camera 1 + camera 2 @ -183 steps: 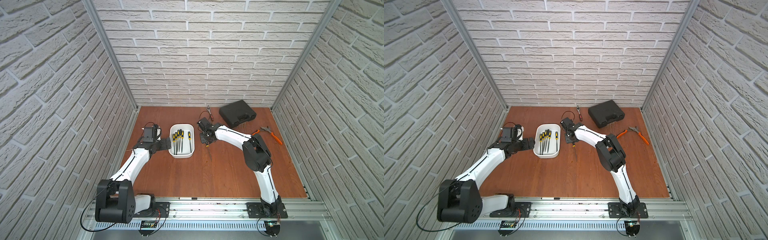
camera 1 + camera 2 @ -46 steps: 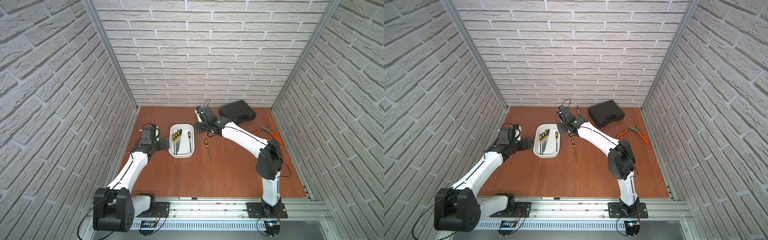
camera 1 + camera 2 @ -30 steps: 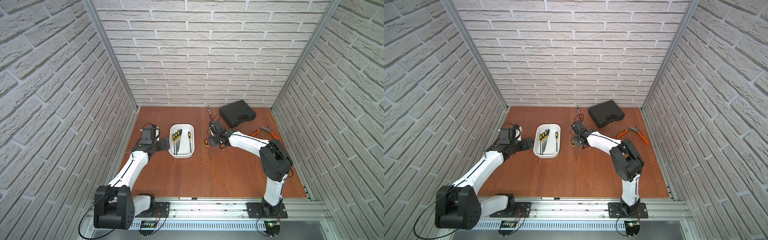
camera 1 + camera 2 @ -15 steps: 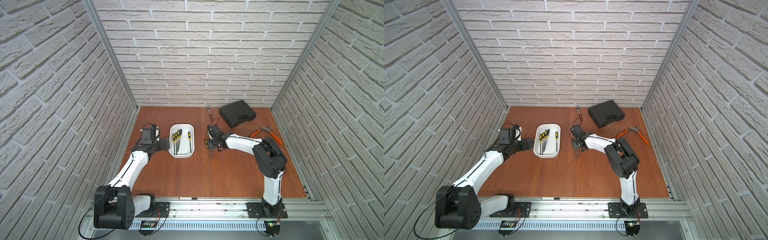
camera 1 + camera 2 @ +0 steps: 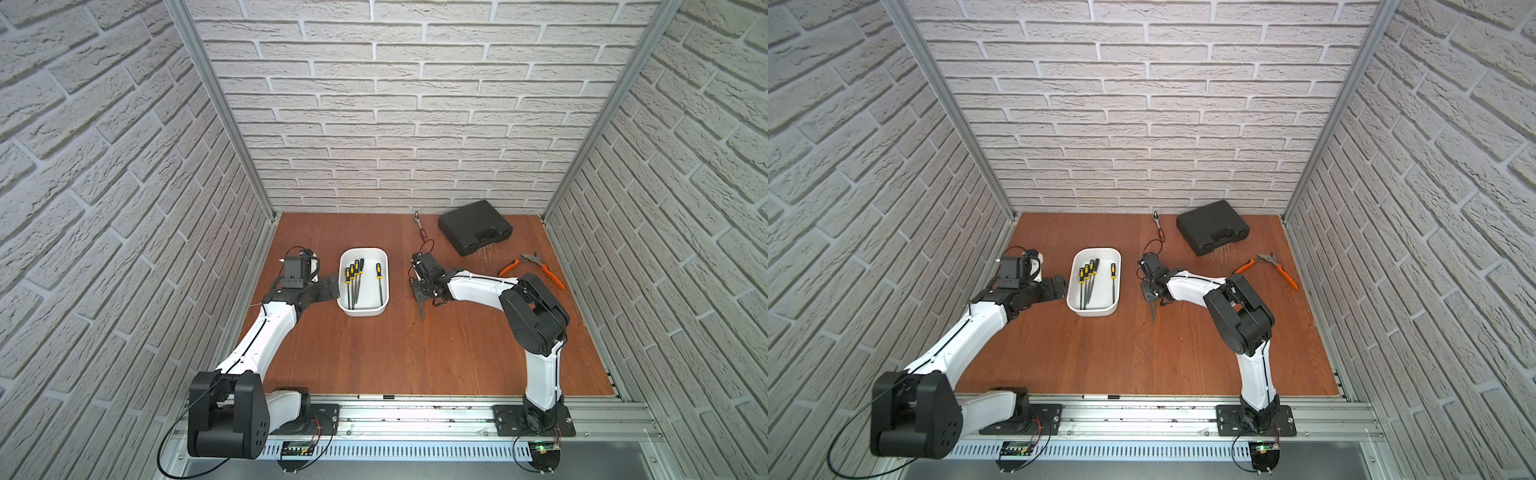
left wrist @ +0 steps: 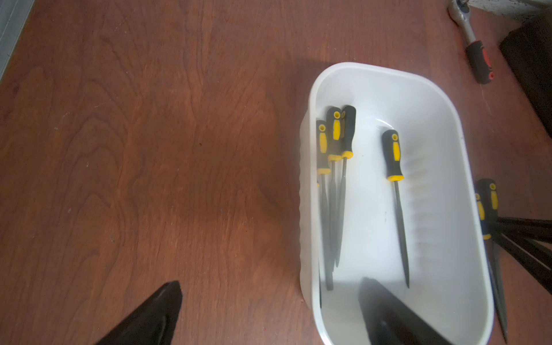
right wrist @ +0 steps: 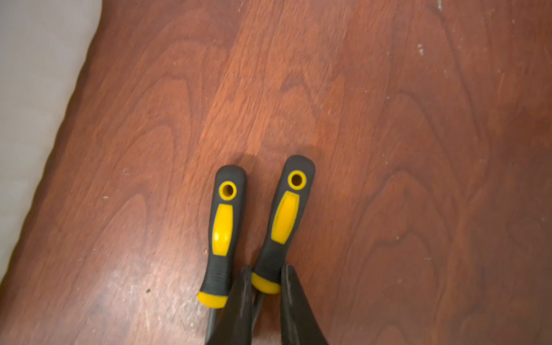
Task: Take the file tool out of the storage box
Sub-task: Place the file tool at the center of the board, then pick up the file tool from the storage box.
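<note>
- White box [image 5: 363, 250] on the brown tabletop [image 5: 374, 353] in a top view, with five files [image 5: 353, 277] inside. Where's the one being taken out?
- It's out. The right end effector [image 5: 420, 291] hangs well apart from the box, and the file [image 5: 422, 310] pokes out below it toward the front. The left end effector [image 5: 331, 286] sits just beside the box's wall.
- And the left wrist view?
- That end effector is spread wide and holds nothing. One finger [image 6: 388, 313] reaches over the box [image 6: 388, 67] but touches no tool.
- Right wrist view?
- The right end effector [image 7: 265, 280] is narrow, pinching the file [image 7: 286, 221] at its yellow collar. The handle is low over the wood, just beside a loose file [image 7: 224, 227] lying flat. I can't tell whether it touches down.
- So it's a set-down?
- I'd judge so. Lower it until the whole length rests flat, parallel to the loose one and not across it. Then open and lift straight up, so neither tool gets dragged.
</note>
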Controlling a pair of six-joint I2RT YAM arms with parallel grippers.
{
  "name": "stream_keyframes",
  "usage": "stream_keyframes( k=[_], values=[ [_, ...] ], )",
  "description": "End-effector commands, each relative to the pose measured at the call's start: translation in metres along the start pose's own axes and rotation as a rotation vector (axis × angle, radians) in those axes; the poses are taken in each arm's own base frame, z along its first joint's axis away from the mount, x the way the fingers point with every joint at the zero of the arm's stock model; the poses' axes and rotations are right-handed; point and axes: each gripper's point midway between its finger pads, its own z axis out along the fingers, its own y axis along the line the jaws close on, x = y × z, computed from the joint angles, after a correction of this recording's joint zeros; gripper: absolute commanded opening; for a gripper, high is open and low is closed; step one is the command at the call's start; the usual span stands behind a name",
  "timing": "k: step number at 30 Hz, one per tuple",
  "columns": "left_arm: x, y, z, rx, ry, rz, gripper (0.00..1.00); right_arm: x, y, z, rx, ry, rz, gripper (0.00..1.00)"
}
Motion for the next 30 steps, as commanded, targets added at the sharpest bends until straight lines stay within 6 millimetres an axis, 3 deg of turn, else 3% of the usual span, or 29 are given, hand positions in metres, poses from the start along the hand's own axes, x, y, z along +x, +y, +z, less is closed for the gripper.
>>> stream_keyframes(
  k=[1,3,8,16,21,24,30],
  values=[
    [-0.011,0.001,-0.003,0.002,-0.027,0.009,0.98,0.013,0.005,0.002,-0.008,0.03,-0.002,0.05],
    [-0.011,0.0,-0.003,0.004,-0.029,0.007,0.98,0.011,0.003,-0.001,0.005,0.025,0.004,0.14],
    [-0.011,0.0,-0.003,0.005,-0.03,0.006,0.99,0.001,-0.001,-0.01,0.033,0.007,-0.016,0.22],
    [-0.011,0.0,-0.004,0.005,-0.035,0.004,0.98,-0.04,-0.003,-0.05,0.038,-0.077,-0.031,0.36],
    [-0.01,0.001,-0.004,0.005,-0.035,0.002,0.98,-0.067,0.002,-0.077,0.017,-0.13,-0.041,0.4],
    [-0.011,0.001,-0.005,0.002,-0.04,0.003,0.99,-0.087,0.014,-0.095,-0.038,-0.175,-0.029,0.4],
    [-0.011,0.001,-0.004,0.003,-0.041,-0.012,0.99,-0.122,0.073,-0.117,-0.212,-0.219,-0.01,0.4]
  ],
)
